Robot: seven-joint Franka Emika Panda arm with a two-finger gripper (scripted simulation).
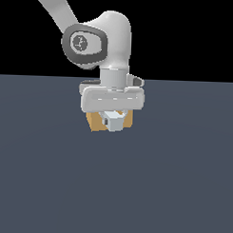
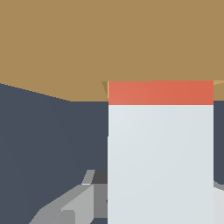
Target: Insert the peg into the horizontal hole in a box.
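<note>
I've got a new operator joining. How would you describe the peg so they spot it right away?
Find the orange-tan box across the top of the wrist view. The peg is the long bar running up to its face. It is pale grey-white with a red band where it meets the box, unlike the plain dark floor beside it.

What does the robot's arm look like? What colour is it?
The arm is smooth and glossy white, with rounded, chunky joints. One joint has a dark grey oval cap with a small round mark in its middle. The gripper hangs from a wide, flat white block with grey fingers. No cables show.

Grey-white peg (image 2: 160, 162), red end partly inside orange-tan box (image 2: 87, 43).
</note>
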